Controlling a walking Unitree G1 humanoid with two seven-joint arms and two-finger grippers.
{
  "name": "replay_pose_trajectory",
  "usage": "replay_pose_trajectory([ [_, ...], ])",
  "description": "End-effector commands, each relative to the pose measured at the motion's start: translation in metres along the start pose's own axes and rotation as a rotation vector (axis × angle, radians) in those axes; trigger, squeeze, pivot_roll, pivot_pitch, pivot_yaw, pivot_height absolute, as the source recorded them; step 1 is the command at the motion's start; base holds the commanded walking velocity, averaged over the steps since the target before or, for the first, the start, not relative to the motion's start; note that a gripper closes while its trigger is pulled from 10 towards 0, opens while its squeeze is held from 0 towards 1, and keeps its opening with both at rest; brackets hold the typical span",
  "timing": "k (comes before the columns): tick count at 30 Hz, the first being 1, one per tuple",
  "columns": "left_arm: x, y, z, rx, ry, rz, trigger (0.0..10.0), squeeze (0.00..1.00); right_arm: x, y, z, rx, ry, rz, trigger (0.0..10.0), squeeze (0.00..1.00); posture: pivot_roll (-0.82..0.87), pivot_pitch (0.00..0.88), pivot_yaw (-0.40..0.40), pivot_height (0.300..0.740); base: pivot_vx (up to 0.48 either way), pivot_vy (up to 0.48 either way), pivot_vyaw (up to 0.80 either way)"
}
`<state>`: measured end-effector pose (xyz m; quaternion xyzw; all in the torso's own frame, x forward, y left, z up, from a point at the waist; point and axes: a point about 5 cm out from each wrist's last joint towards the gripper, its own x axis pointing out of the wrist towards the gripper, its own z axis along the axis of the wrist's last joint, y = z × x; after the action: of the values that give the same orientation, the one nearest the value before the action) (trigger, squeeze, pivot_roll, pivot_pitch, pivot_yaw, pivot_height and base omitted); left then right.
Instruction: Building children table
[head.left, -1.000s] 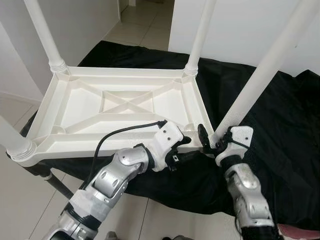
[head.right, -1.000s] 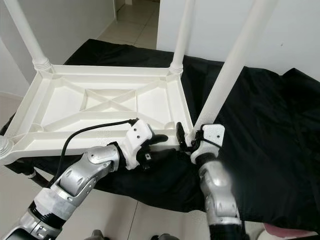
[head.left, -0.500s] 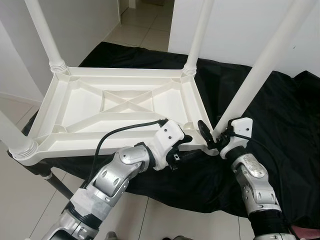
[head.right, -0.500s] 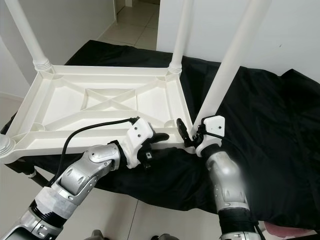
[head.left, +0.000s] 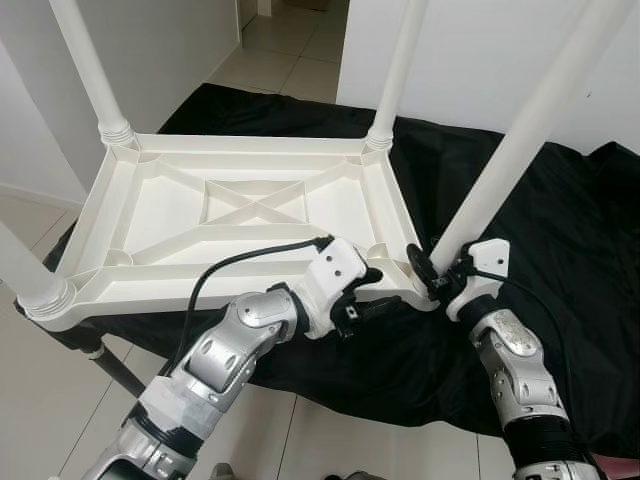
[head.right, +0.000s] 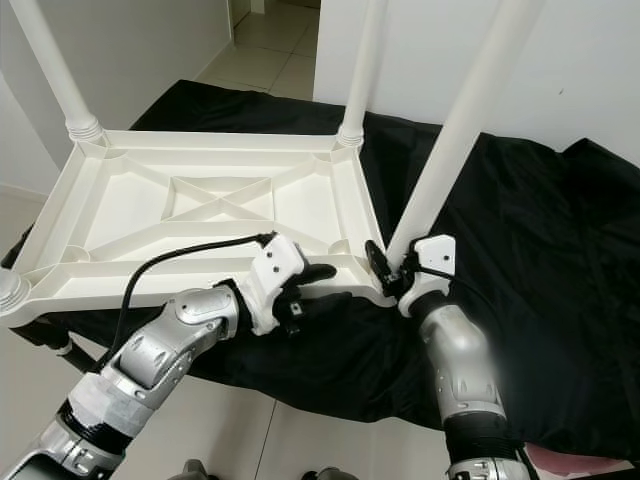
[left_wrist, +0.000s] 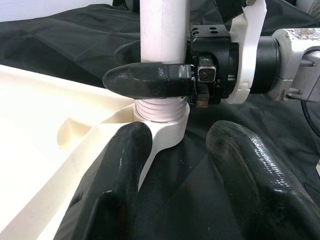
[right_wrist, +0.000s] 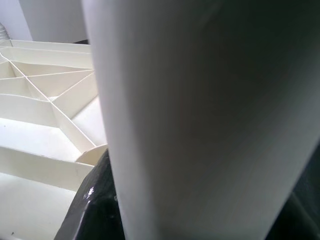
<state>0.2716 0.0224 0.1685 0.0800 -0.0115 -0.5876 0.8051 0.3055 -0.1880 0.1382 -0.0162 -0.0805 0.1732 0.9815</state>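
Children's table (head.left: 240, 215) was lying upside down on a black cloth (head.left: 560, 260) draped over a low stand, ribbed underside up and its four white legs pointing up. Going left to right: the left pincer (head.left: 372, 300) sat at the near edge of the tabletop, just beside the near-right corner socket (left_wrist: 162, 122), with its two black fingers (left_wrist: 120, 165) spread apart and holding nothing, one against the table's rim and the other out over the cloth. Right next to it, the near-right leg (head.left: 520, 140) ran up and away from the corner, leaning toward the robot's right, long axis close to upright. The right pincer (head.left: 430, 268) was clamped around the very base of that leg, one finger (left_wrist: 150, 80) wrapped across it just above the threaded collar. So the leg was already in the right arm's grip and the left sat just to its left; I'd guess any seating or twisting would go along the leg's axis, down into that socket.
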Motion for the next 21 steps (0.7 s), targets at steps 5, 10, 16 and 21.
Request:
replay_pose_trajectory([
  [5, 0.000, 0.000, -0.001, 0.013, 0.015, -0.037, 10.0, 0.00, -0.004, 0.003, -0.007, 0.023, 0.037, -0.014, 10.0, 0.00, -0.01, 0.085, -0.068, 0.740, 0.000, 0.000, 0.00],
  [10, 0.000, -0.001, -0.001, 0.011, 0.016, -0.042, 10.0, 0.00, -0.005, 0.006, -0.009, 0.021, 0.080, -0.130, 10.0, 0.00, -0.01, 0.087, -0.065, 0.740, 0.000, 0.000, 0.00],
  [16, 0.000, -0.001, -0.002, 0.012, 0.019, -0.044, 10.0, 0.00, -0.008, 0.013, -0.011, 0.069, 0.110, -0.295, 10.0, 0.00, -0.01, 0.088, -0.063, 0.740, 0.000, 0.000, 0.00],
  [21, 0.000, -0.001, -0.002, 0.012, 0.021, -0.046, 10.0, 0.00, -0.009, 0.020, -0.012, 0.078, 0.116, -0.379, 10.0, 0.00, -0.01, 0.088, -0.062, 0.740, 0.000, 0.000, 0.00],
])
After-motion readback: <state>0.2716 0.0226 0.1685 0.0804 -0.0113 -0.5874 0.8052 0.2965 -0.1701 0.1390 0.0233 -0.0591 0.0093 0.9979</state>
